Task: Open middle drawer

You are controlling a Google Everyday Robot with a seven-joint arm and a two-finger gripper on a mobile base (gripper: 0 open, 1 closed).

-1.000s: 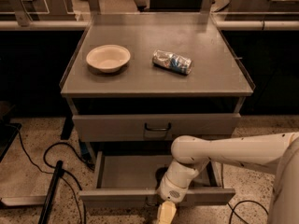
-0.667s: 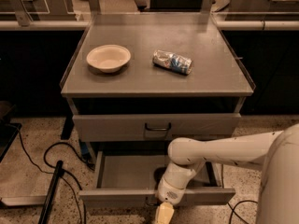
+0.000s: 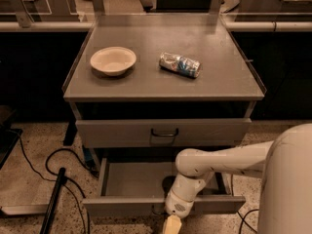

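The middle drawer (image 3: 131,180) of the grey metal cabinet stands pulled out, showing its plain grey tray, with its front panel (image 3: 117,206) near the bottom of the camera view. My gripper (image 3: 171,224) hangs from the white arm (image 3: 214,162) at the centre of that front panel, where it covers the handle. The arm reaches in from the right, over the drawer's right half. The taller top drawer (image 3: 112,132) above is closed, and its dark loop handle (image 3: 164,132) is visible. The lowest drawer is hidden.
On the cabinet top (image 3: 219,84) sit a cream bowl (image 3: 113,60) at the left and a crushed can (image 3: 180,64) lying on its side to the right. Black cables (image 3: 51,160) and a dark pole (image 3: 52,204) lie on the speckled floor at the left. Other furniture stands behind.
The drawer is pulled out about as far as before. My arm has shifted slightly, and its upper part now fills more of the right edge.
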